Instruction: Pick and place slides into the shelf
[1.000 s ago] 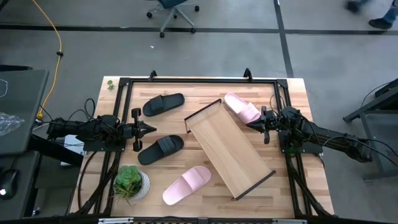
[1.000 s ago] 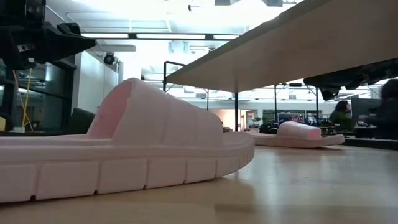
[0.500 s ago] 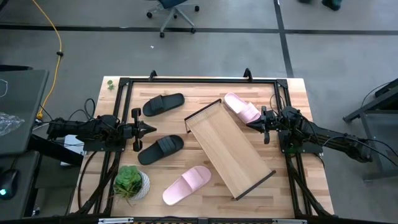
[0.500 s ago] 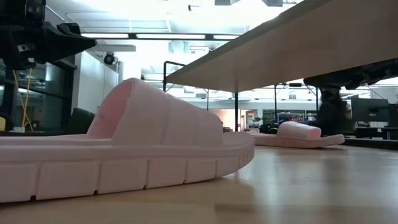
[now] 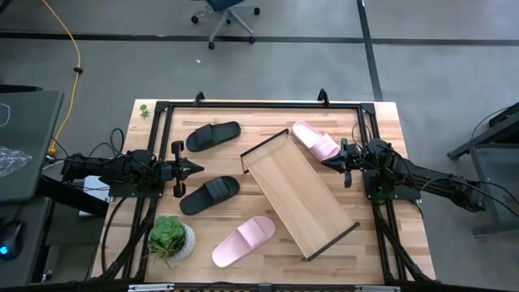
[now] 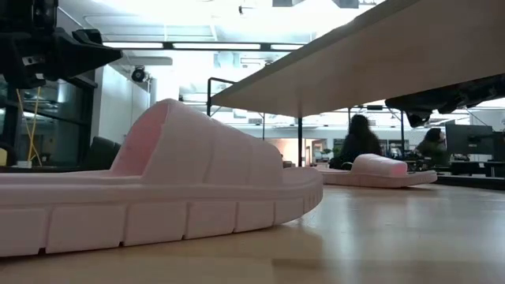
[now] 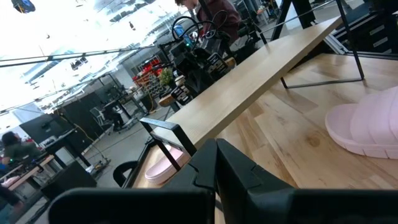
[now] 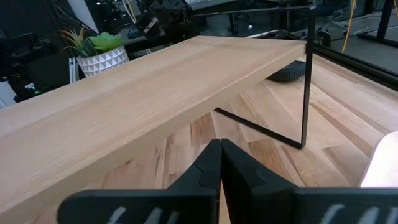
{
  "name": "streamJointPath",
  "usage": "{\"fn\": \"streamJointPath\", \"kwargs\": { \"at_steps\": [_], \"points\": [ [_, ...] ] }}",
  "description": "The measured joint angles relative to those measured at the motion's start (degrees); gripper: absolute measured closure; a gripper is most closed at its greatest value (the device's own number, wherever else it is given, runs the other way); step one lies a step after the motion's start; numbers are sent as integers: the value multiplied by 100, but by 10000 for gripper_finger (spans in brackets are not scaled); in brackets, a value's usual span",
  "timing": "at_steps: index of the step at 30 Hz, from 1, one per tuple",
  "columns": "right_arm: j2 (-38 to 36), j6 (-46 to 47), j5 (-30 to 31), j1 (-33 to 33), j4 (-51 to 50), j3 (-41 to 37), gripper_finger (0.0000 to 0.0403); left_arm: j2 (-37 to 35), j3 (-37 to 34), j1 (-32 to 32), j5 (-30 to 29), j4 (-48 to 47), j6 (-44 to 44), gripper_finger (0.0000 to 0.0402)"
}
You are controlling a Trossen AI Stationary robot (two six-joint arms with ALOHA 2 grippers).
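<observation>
Nothing on the tabletop (image 5: 389, 243) has shifted over the last second. Both arms sit exactly where they were, and the only movement is out in the room behind, where a seated person (image 6: 357, 140) now shows beyond the far pink slide.

The left gripper (image 5: 195, 168) hangs at the left side, its fingers clenched on nothing, pointing into the gap between the two black slides. One black slide (image 5: 212, 135) lies toward the far edge, the other (image 5: 209, 195) just nearer and slightly below the gripper's line.

The right gripper (image 5: 327, 161) is likewise closed and empty. It sits right beside the toe end of the far pink slide (image 5: 315, 140), close enough that I can't tell whether it touches. Its wrist camera looks across the top and long side edge of the shelf (image 8: 149, 93).

The shelf (image 5: 298, 193) lies at a slant across the middle of the tabletop, with bare wood on top. The other pink slide (image 5: 243, 241) lies near the front edge, between the shelf and a small potted plant (image 5: 170, 236).

So, as I read it, the task hasn't begun: all four slides are on the tabletop, none on the shelf, and neither arm is moving. Either gripper would have to spread its fingers before it could take a strap.
</observation>
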Motion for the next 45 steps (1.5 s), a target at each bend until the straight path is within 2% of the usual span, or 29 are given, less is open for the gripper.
{"fn": "streamJointPath", "kwargs": {
  "at_steps": [7,19,39,42,45],
  "points": [
    [1,-2,337,-1,-13,-1,402,1,0,2,0,2,121,401],
    [1,-2,309,1,-20,1,402,0,-2,0,2,4,-55,401],
    [1,52,318,1,-26,-1,402,1,0,0,1,7,153,401],
    [1,810,299,0,43,1,402,2,0,0,0,7,136,401],
    [-1,2389,310,0,192,0,402,0,0,0,4,7,-74,401]
  ]
}}
